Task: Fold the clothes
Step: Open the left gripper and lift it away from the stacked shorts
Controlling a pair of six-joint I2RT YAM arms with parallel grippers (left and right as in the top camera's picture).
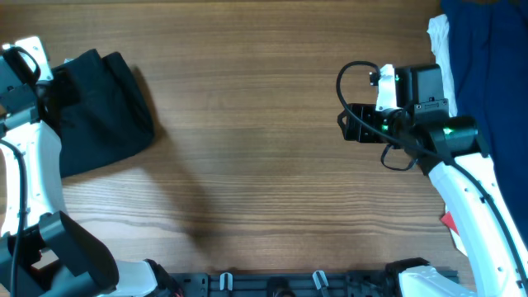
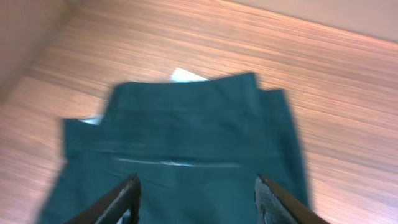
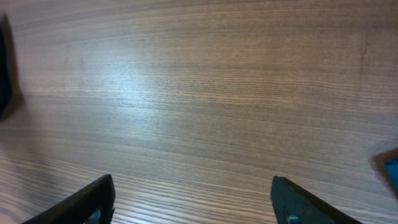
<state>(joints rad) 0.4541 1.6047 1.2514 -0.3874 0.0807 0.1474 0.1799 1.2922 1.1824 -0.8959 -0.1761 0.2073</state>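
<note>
Blurry black shorts (image 2: 186, 134) in left wrist view, lower part beyond the bottom edge

Gripper (image 3: 193, 202) spread wide above bare table (image 3: 205, 93).

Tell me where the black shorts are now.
In the overhead view, the black shorts lie at the left side of the table, under the open left hand.

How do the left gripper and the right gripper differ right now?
The left gripper is above the black shorts at the left edge of the table; the right gripper is above bare wood nearer the right side. The left gripper's fingers frame dark fabric; the right gripper's frame only wood grain. Both are open and hold nothing.
</note>
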